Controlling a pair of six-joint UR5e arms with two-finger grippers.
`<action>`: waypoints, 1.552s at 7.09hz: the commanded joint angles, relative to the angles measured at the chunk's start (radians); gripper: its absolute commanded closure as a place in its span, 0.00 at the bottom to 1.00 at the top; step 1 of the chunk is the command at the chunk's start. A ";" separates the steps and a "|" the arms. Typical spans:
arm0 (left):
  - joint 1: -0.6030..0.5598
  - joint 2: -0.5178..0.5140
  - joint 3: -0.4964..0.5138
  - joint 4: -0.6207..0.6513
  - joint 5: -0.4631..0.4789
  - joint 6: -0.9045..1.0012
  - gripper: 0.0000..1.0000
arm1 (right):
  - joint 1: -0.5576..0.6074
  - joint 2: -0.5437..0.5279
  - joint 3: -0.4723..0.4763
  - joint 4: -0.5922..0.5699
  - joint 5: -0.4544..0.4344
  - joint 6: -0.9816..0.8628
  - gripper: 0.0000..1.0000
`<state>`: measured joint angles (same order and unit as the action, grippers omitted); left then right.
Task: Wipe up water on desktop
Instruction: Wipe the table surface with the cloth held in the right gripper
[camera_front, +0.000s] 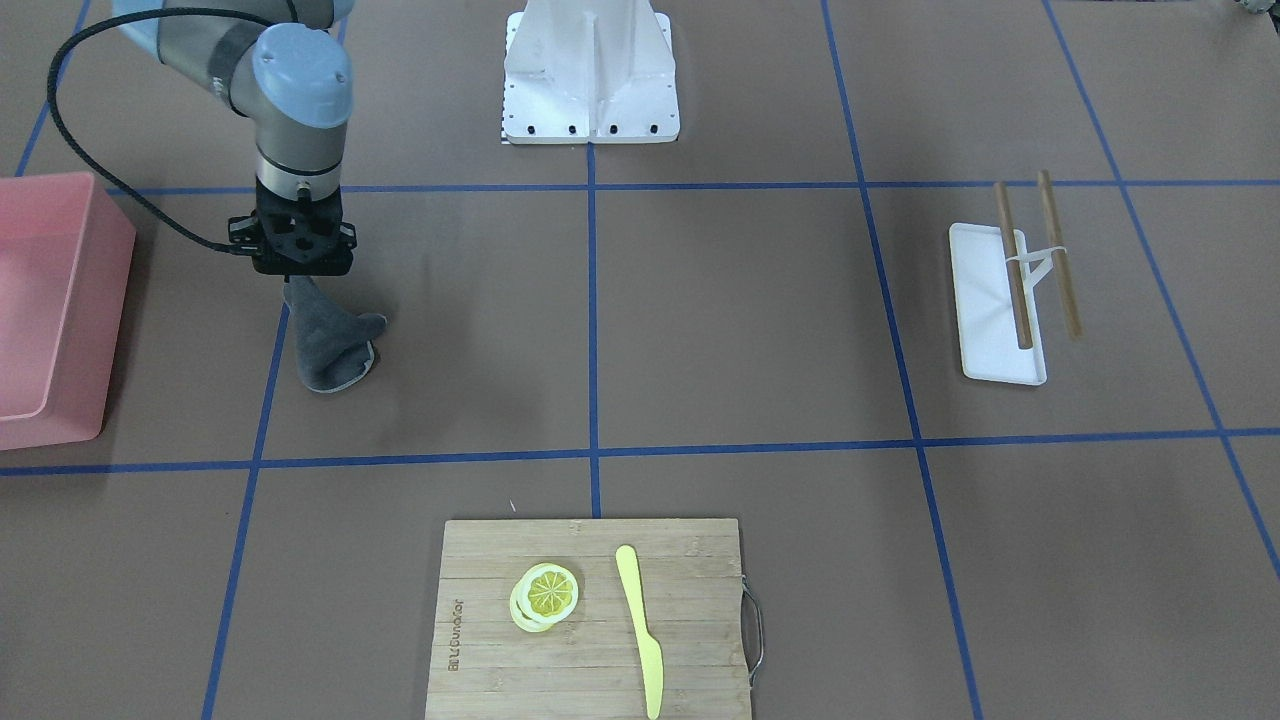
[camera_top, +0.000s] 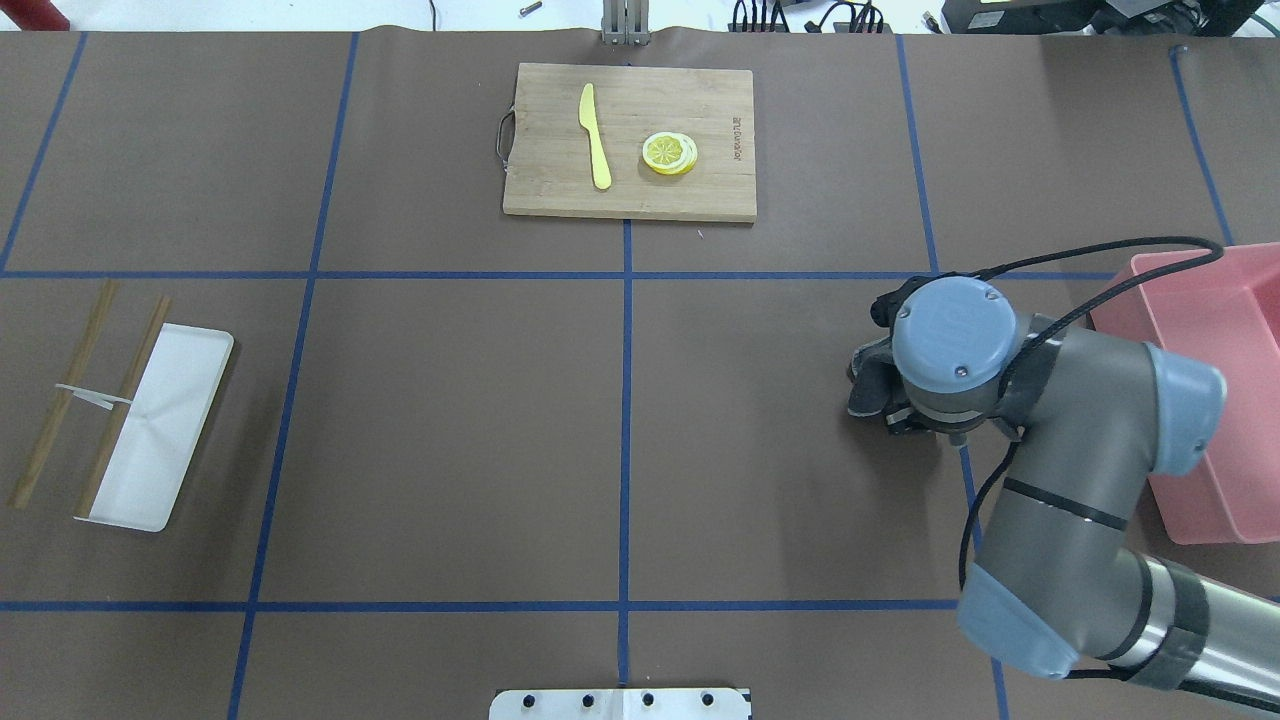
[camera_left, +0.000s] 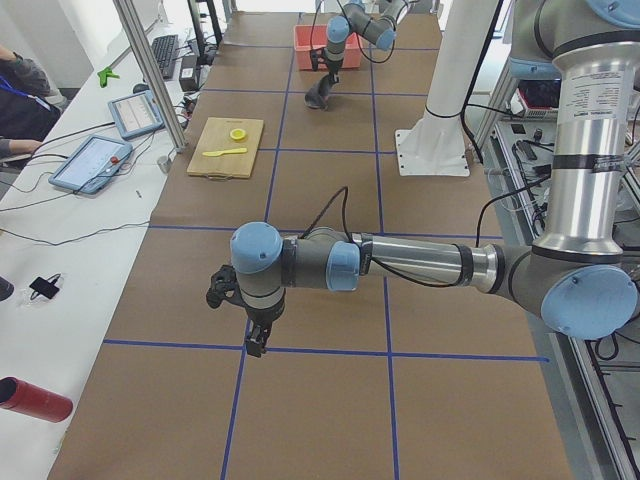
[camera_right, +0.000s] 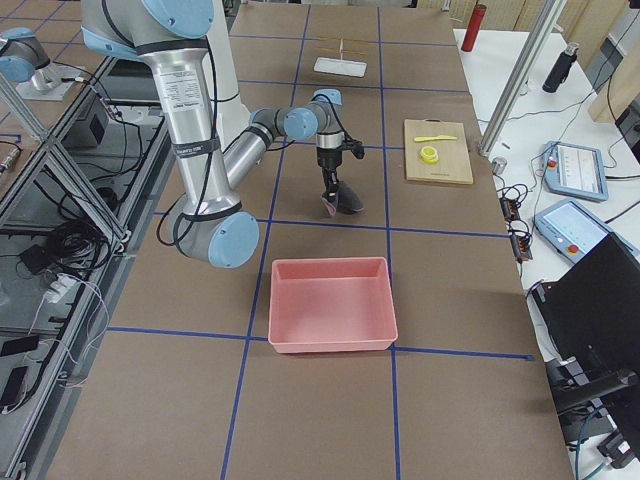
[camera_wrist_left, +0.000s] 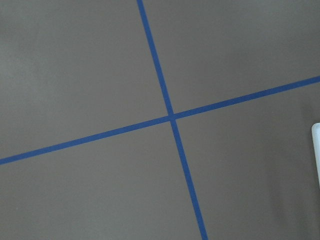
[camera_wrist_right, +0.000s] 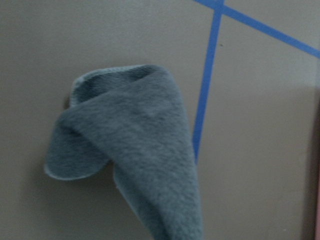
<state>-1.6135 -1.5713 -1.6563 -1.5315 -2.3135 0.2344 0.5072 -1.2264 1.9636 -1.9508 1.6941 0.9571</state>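
The desktop (camera_front: 740, 320) is matte brown with blue tape lines. I can make out no water on it. My right gripper (camera_front: 298, 285) is shut on a grey cloth (camera_front: 335, 345). The cloth hangs from the gripper and its lower folds rest on the desktop beside a blue line. The cloth also shows in the right wrist view (camera_wrist_right: 135, 150) and partly in the overhead view (camera_top: 868, 385), where the wrist hides the fingers. My left gripper (camera_left: 256, 345) hovers over a tape crossing far from the cloth. It shows only in the exterior left view, so I cannot tell whether it is open or shut.
A pink bin (camera_front: 40, 300) stands close to the cloth on my right side. A bamboo cutting board (camera_front: 690, 640) with lemon slices (camera_front: 545, 595) and a yellow knife (camera_front: 640, 625) lies at the far edge. A white tray (camera_front: 985, 320) with wooden sticks (camera_front: 1012, 265) lies on my left side.
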 joint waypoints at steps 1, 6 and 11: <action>0.000 0.002 0.001 0.002 0.002 -0.003 0.01 | -0.067 0.164 -0.087 0.038 -0.004 0.188 1.00; 0.001 0.028 -0.011 0.001 0.000 -0.003 0.01 | -0.183 0.452 -0.364 0.522 -0.127 0.677 1.00; 0.001 0.040 -0.014 -0.001 -0.004 -0.001 0.01 | -0.124 0.107 -0.002 0.179 -0.064 0.379 1.00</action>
<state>-1.6125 -1.5358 -1.6694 -1.5313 -2.3167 0.2330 0.3459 -1.0589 1.8542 -1.5784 1.5897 1.4508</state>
